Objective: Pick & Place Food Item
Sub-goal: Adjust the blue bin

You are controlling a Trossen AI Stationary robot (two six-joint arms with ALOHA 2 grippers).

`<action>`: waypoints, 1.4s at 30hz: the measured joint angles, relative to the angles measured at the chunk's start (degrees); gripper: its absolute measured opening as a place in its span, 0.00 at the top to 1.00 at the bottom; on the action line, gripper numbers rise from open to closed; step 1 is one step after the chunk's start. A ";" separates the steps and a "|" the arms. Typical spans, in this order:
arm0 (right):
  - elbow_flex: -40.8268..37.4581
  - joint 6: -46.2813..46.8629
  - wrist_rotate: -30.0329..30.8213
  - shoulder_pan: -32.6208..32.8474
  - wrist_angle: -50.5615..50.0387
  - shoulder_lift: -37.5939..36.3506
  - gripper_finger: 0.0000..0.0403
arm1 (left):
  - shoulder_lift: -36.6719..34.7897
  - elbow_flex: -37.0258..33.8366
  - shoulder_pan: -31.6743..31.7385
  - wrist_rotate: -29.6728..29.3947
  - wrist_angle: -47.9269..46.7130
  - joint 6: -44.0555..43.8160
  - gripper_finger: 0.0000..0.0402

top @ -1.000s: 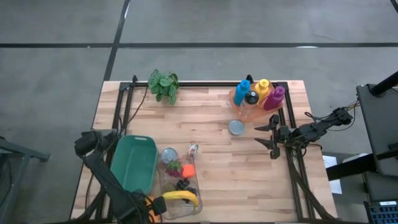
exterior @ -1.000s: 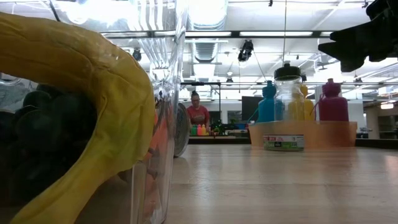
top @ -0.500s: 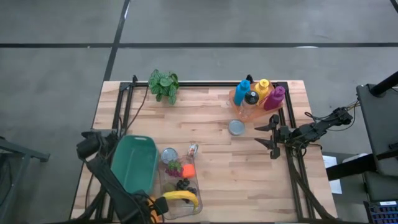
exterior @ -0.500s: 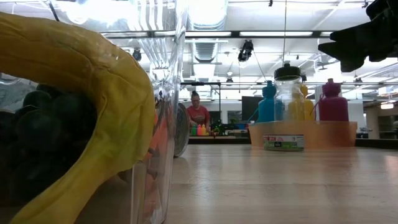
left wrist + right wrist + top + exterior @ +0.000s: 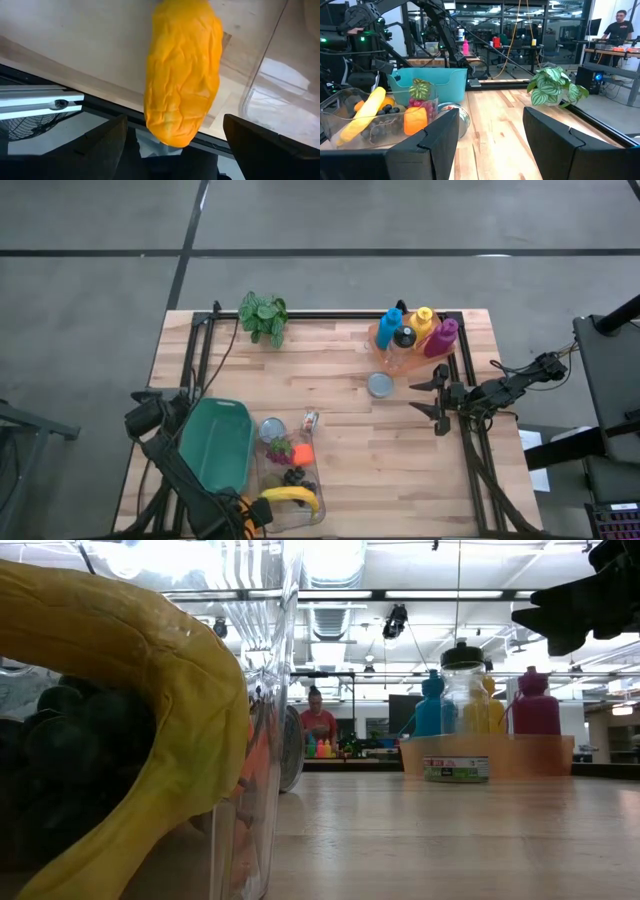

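An orange, wrinkled food item [image 5: 182,70] lies on the wood at the table's near edge, beside the wall of a clear container [image 5: 290,480]. The container holds a banana [image 5: 290,497], dark grapes [image 5: 294,476] and other fruit. My left gripper [image 5: 175,147] points down over the orange item [image 5: 243,503]. It is open, with one finger on either side of the item's near end. My right gripper [image 5: 432,400] waits open and level at the table's right side, holding nothing.
A green bin [image 5: 215,442] stands left of the clear container, with a metal can [image 5: 272,430] just beyond it. A potted plant [image 5: 263,317] sits far left, a tray of bottles [image 5: 412,335] far right, and a short tin can in front of it. A person [image 5: 318,725] is in the room behind.
My left gripper has sunk a little toward the orange item, still open.
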 joint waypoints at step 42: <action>0.00 0.00 0.00 0.00 -0.02 0.02 0.46 | -29.30 -9.31 2.45 -0.09 -27.08 6.16 0.24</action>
